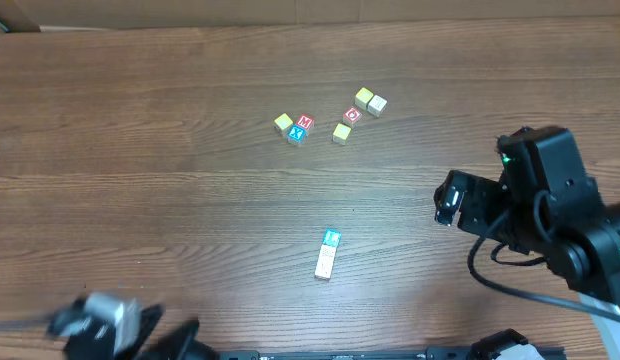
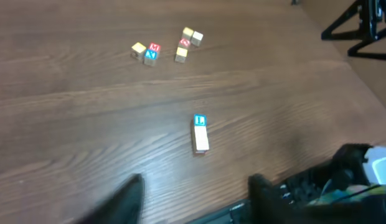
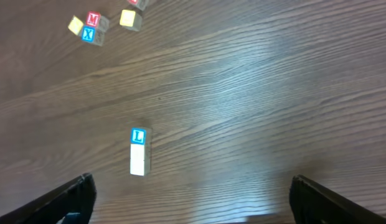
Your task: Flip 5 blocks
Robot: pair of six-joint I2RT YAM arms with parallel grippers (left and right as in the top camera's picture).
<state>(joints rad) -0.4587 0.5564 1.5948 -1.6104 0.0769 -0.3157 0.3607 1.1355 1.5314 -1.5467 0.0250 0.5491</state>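
Take the yellow block [image 1: 341,132] at the far group's edge square-on, pinching opposite sides so its neighbours stay put; the row of three blocks [image 1: 328,253], blue L at one end, lies apart, nearer the arms; the right gripper [image 3: 193,184] gapes wide, empty; the left gripper [image 2: 196,186] stands partly apart, touching nothing.

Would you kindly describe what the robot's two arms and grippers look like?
The right arm is black and blocky, with a small green light and a looping black cable. The left arm is blurred: dark with a pale grey section. The right gripper and left gripper have plain black fingers; no markings are legible.
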